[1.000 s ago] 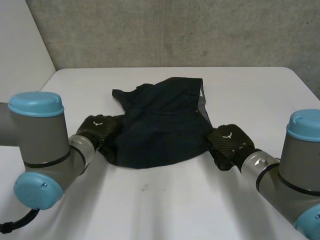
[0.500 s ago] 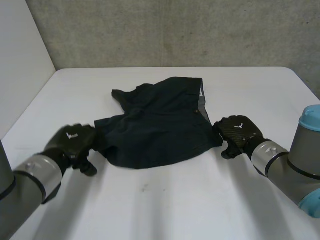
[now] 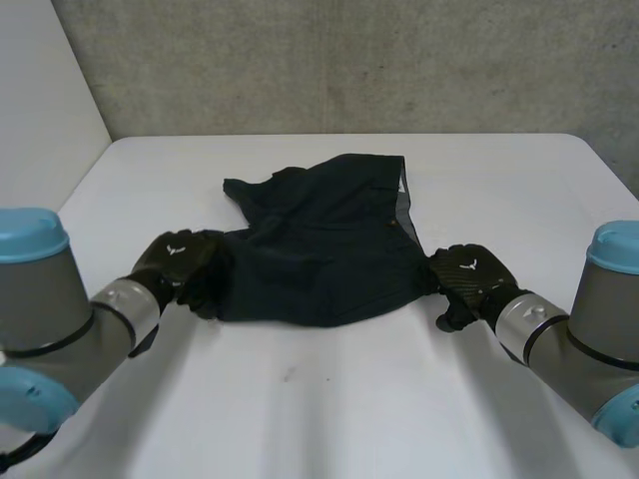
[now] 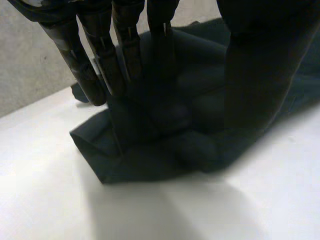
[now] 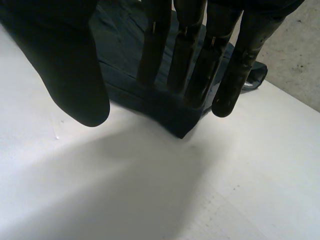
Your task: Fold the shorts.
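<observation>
Dark shorts (image 3: 319,244) lie crumpled in the middle of the white table (image 3: 329,399). My left hand (image 3: 180,264) is at their near left corner. In the left wrist view its fingers (image 4: 125,50) reach down nearly straight onto that corner of the shorts (image 4: 150,160), with the thumb spread wide over the cloth beside them. My right hand (image 3: 464,279) is at the near right corner. In the right wrist view its straight fingers (image 5: 190,50) touch the tip of the shorts' corner (image 5: 170,112), and the thumb hangs apart above bare table. Neither hand pinches cloth.
A grey concrete wall (image 3: 349,60) stands behind the table's far edge. Bare white tabletop stretches in front of the shorts and to both sides.
My left hand swung out to the left, then came back against the shorts' left corner, which now lies tucked in. My right hand shifted slightly and its fingers straightened.
</observation>
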